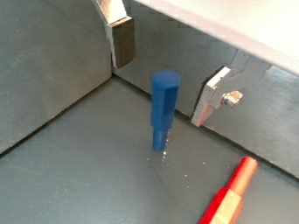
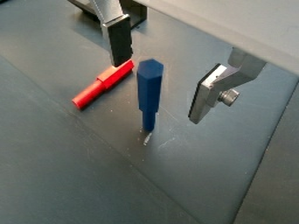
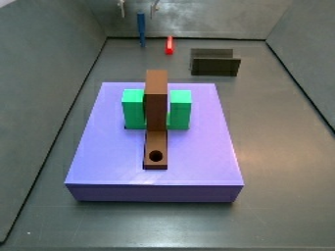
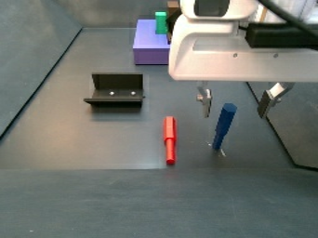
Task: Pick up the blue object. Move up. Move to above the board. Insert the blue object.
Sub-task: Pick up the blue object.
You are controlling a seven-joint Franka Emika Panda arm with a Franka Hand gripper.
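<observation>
The blue object (image 1: 163, 107) is a slim blue peg standing upright on the grey floor; it shows in both wrist views (image 2: 149, 90) and both side views (image 4: 222, 127) (image 3: 143, 35). My gripper (image 1: 167, 70) is open just above it, with one finger on each side of the peg's top and neither touching it (image 2: 163, 68) (image 4: 235, 102). The board (image 3: 157, 116) is a stepped brown block with a round hole (image 3: 157, 156) near its close end. It lies across the lavender slab, far from the gripper.
A red peg (image 4: 170, 139) lies flat on the floor beside the blue one (image 2: 101, 86) (image 1: 232, 193). The fixture (image 4: 114, 90) stands nearby (image 3: 216, 63). The lavender slab (image 3: 197, 157) carries a green block (image 3: 133, 108) on each side of the board. Grey walls enclose the floor.
</observation>
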